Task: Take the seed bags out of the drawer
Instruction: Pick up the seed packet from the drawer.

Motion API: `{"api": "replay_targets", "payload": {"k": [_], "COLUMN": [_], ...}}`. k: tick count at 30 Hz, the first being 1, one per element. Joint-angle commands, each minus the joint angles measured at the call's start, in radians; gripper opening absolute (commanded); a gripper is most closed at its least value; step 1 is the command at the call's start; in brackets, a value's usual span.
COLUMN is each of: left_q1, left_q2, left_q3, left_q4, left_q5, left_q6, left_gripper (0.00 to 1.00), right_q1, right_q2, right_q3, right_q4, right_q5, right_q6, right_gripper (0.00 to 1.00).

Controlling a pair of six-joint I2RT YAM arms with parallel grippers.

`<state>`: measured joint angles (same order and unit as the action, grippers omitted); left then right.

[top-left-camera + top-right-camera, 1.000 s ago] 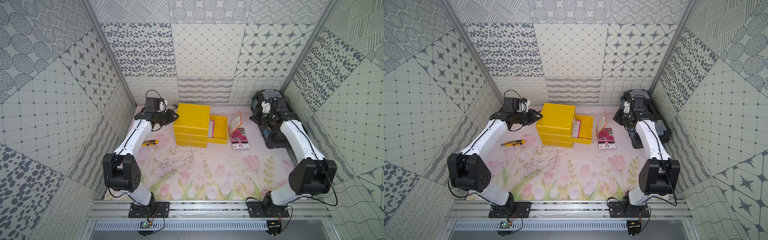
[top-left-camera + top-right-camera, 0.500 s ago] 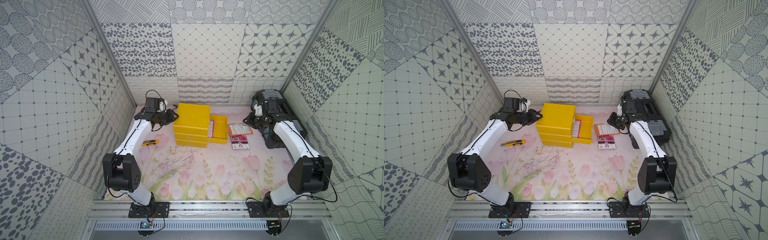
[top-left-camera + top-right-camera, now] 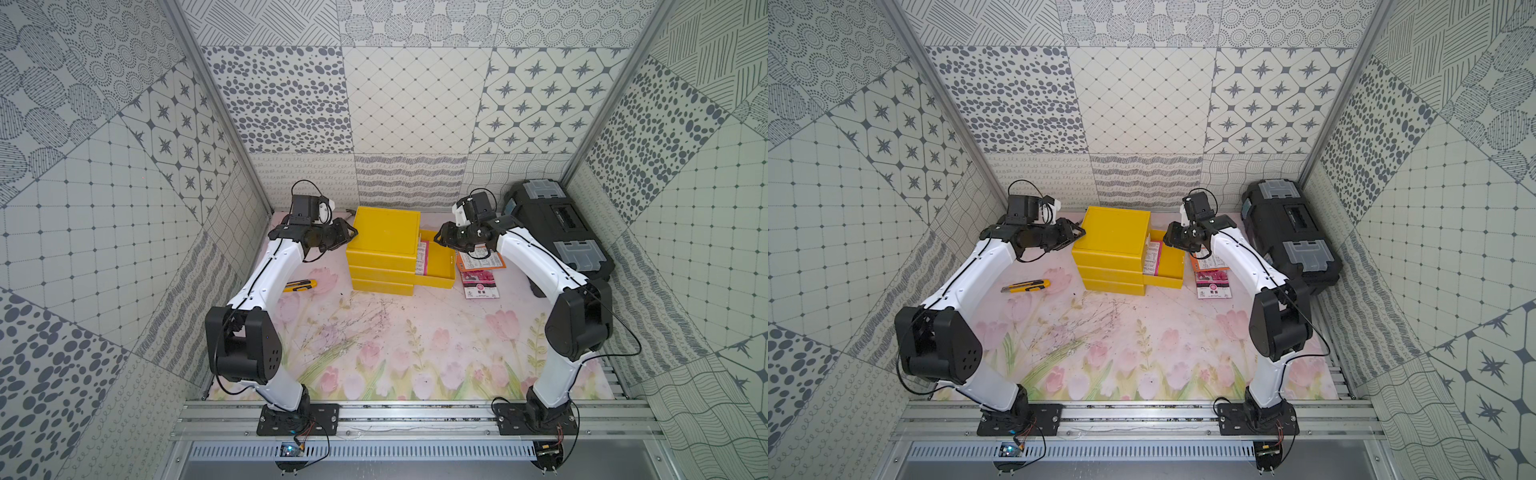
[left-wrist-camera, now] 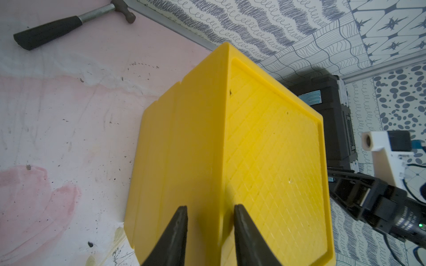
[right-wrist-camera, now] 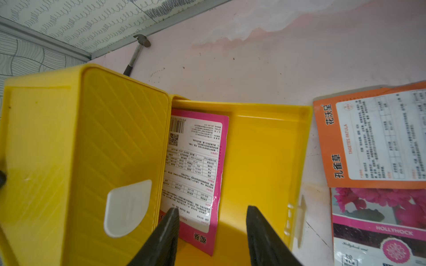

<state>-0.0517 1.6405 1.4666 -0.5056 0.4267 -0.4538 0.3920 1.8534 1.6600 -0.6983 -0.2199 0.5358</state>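
"HOLLYHOCK" on pink bag (image 5: 378, 218), "TAGETES PATULA" on orange bag (image 5: 359, 142)

Right gripper (image 5: 211, 210) let go of orange seed bag (image 5: 368, 138), now flat beside it, and swung over drawer (image 5: 265, 149), jaws parted.

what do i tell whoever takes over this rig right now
Left gripper: narrowly parted at the top edge of the cabinet; whether it clamps is unclear.
Right gripper: open, empty, above the pulled-out drawer.
Done: the orange seed bag and the flower-photo seed bag lie on the table beside the drawer, the orange one overlapping the other.
Left: a pink seed bag lies in the drawer, partly under the cabinet top; more may sit beneath it. Take it out.
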Motion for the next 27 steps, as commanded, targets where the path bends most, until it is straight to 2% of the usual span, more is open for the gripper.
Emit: {"api": "replay_targets", "payload": {"k": [1, 13, 27], "left_q1": [0.007, 0.009, 0.011], "left_q2": [0.014, 0.013, 0.016], "left_q3": [-0.009, -0.009, -0.008], "left_q4": [-0.103, -0.102, -0.102], "left_q5": [-0.042, -0.037, -0.035], "left_q6": [0.012, 0.009, 0.009], "left_gripper": [0.36, 0.36, 0.36], "right_q1": [0.017, 0.034, 0.050], "right_q2": [0.056, 0.212, 0.315], "right_q3": [0.046, 0.143, 0.227], "right_q4": [0.023, 0.024, 0.024], "right_q5": [0.028, 0.047, 0.035], "right_q6": [0.025, 0.052, 0.071], "right_gripper": [0.54, 0.56, 0.44]}}
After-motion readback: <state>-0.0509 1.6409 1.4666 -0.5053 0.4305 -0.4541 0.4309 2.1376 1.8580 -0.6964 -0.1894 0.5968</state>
